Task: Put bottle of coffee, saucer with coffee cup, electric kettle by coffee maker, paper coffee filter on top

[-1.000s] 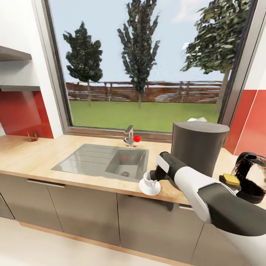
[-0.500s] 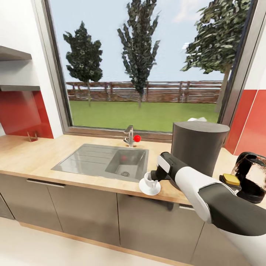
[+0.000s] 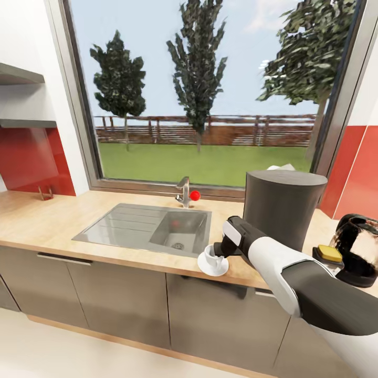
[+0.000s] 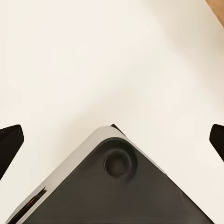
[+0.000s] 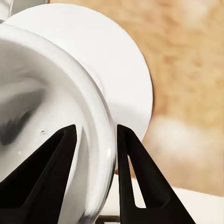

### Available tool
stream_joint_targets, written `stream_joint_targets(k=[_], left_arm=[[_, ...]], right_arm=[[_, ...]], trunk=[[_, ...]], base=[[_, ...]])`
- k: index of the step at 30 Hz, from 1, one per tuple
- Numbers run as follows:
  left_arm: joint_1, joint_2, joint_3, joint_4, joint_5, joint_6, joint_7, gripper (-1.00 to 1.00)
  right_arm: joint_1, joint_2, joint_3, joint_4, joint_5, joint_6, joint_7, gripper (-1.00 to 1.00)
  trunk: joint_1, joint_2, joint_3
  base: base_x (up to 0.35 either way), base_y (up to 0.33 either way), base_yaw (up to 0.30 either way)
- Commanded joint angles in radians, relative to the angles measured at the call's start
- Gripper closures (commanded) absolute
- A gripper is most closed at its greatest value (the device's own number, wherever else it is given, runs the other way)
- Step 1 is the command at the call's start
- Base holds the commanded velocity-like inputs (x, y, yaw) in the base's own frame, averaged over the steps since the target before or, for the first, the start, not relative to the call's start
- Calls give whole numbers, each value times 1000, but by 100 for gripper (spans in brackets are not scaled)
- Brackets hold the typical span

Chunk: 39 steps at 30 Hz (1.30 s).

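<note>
Lower centre of the head view: the right gripper (image 3: 219,251) is closed on the rim of the coffee cup (image 3: 211,257), one finger (image 5: 53,172) inside the wall and one outside. The cup sits on the saucer (image 3: 212,266), at the front edge of the kitchen countertop (image 3: 52,223). Just behind, at centre right, stands the coffee maker (image 3: 282,207). At the right edge are the bottle of coffee (image 3: 331,255) and the electric kettle (image 3: 359,247). In the left wrist view, the left gripper's (image 4: 112,142) finger tips (image 4: 10,144) stand wide apart, holding nothing.
</note>
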<state>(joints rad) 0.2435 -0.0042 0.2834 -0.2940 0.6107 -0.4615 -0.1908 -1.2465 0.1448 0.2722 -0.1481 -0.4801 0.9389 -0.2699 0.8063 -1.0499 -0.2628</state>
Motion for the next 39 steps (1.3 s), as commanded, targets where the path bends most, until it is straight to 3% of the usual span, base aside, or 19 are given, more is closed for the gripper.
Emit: stream_joint_targets(k=[1,10,21,34,39], left_arm=[[0,0,2,-2,11,1,-9,-100],[0,0,2,-1,11,1,-9,-100],[0,0,2,-1,11,1,-9,-100],[0,0,2,-1,11,1,-9,-100],[0,0,2,-1,12,1,-9,-100]], right_arm=[[-1,0,5,-1,-11,3,-8,100],[-1,0,5,-1,-11,3,-8,100],[-1,1,5,3,-11,2,-8,100],[-1,1,5,6,-11,-8,-8,100],[-1,1,5,7,-11,-8,-8,100]], trunk=[[4,-8,-4],[23,-43,-20],[23,-43,-20],[54,-99,-45],[54,-99,-45]], base=[[0,0,0],[0,0,0],[0,0,0],[0,0,0],[0,0,0]])
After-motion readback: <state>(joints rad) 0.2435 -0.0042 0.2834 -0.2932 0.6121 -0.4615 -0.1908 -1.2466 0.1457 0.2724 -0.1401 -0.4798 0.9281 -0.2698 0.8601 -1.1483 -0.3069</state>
